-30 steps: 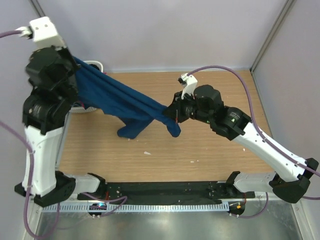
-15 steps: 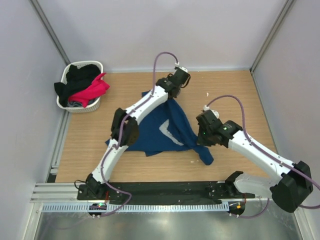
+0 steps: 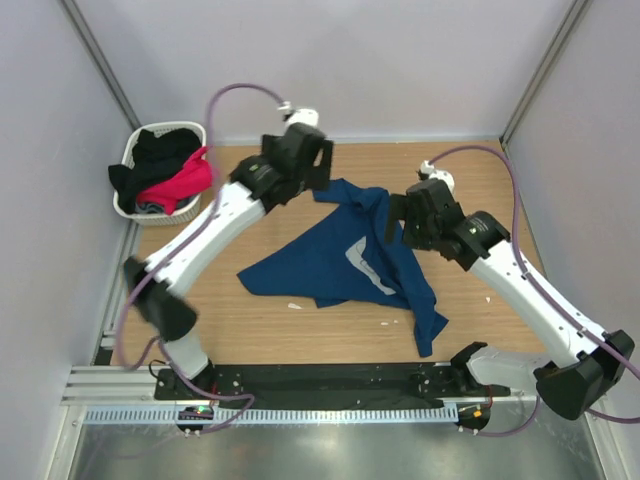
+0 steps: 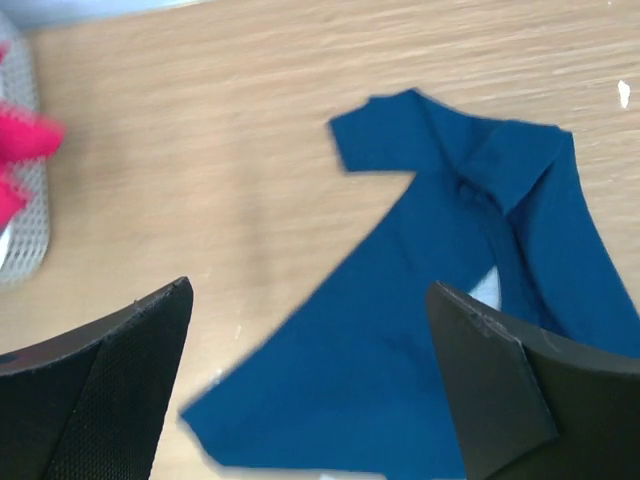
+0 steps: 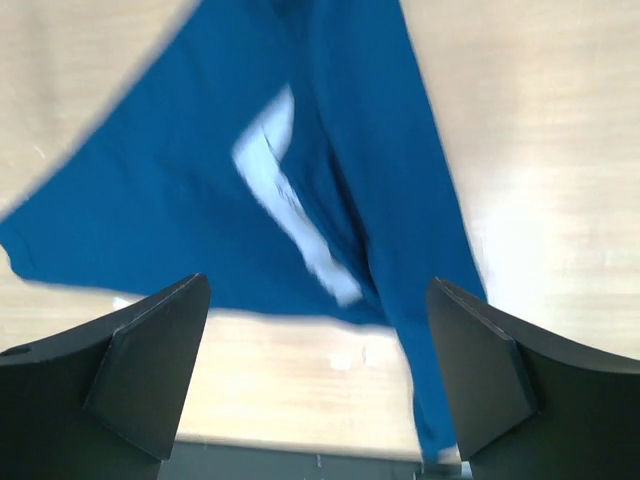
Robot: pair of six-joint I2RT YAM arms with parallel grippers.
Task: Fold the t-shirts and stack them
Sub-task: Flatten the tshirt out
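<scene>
The navy blue t-shirt (image 3: 330,262) lies loose and crumpled in the middle of the table, a strip of its pale print (image 3: 362,266) showing and one part trailing toward the front edge. My left gripper (image 3: 318,170) hovers open above its far end. In the left wrist view the navy shirt (image 4: 450,300) is spread below the open left gripper (image 4: 310,385). My right gripper (image 3: 397,218) is open over the shirt's right side. The right wrist view shows the navy shirt (image 5: 180,210) and its print (image 5: 290,200) beneath the right gripper (image 5: 318,370). Neither gripper holds anything.
A small white woven basket (image 3: 130,210) stands at the back left corner, holding a pink t-shirt (image 3: 185,180) and a black one (image 3: 160,150). Its edge (image 4: 25,240) and the pink fabric (image 4: 20,150) show in the left wrist view. Walls close in the table.
Both grippers have opened and let go of the navy shirt, which has dropped onto the table. Both arms have moved lower and to the right above it.
</scene>
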